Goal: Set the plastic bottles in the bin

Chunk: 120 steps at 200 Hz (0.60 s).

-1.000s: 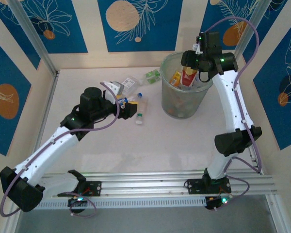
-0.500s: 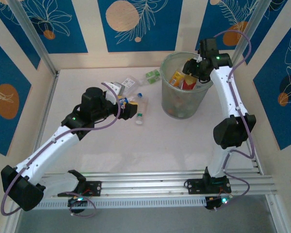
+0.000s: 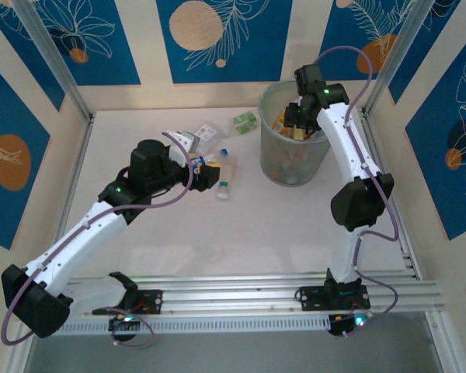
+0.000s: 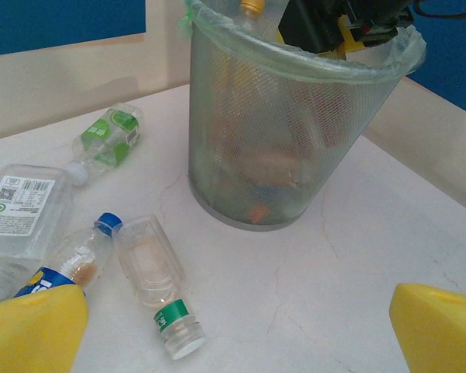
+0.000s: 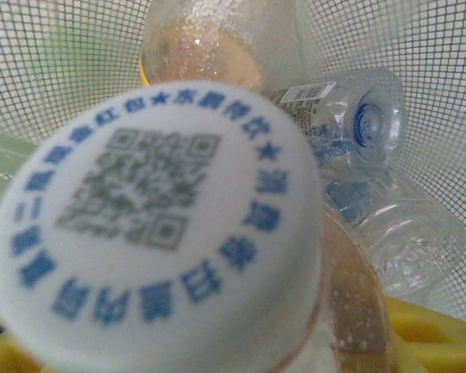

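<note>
Nearby, loose bottles (image 4: 149, 268) beside bin (image 4: 295, 148)

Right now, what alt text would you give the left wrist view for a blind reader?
A lined mesh bin stands on a white table, with the right arm inside its top. Four plastic bottles lie to its left; the open left claw shows yellow fingertips at the bottom corners.

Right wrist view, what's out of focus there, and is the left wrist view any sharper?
Right wrist view: the white cap on the near bottle is soft, while the clear bottle behind it is sharper. Left wrist view: the bin is crisp, and the yellow fingertips in the corners are blurred.
</note>
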Tool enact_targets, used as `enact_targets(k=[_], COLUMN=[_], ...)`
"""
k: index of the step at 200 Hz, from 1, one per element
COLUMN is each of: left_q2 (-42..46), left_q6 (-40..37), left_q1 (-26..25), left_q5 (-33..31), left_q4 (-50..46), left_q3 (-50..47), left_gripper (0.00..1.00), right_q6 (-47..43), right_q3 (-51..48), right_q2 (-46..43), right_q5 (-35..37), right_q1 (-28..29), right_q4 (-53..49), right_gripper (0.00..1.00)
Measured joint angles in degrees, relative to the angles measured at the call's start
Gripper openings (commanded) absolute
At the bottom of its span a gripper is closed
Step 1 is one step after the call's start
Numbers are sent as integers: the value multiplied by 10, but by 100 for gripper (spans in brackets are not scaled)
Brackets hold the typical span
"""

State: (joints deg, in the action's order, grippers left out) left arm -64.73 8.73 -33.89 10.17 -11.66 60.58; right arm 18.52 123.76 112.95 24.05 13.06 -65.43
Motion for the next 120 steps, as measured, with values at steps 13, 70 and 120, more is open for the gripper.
enact_targets(k=[13,70,120], left_q2=[0,0,0], left_q6=[0,0,0], left_q1=[0,0,0], left_q5=[-2,-4,-9], left_q4=[0,-10,-14], left_q3=[0,0,0], left_gripper=[99,100,99], right_q6=[-3,-30,-37], right_q3=[5,35,84], right_q2=[6,43,66], right_q5=[2,-1,-47], right_q1=[0,8,16], right_q4=[-3,-6,-22], right_gripper=[57,75,76])
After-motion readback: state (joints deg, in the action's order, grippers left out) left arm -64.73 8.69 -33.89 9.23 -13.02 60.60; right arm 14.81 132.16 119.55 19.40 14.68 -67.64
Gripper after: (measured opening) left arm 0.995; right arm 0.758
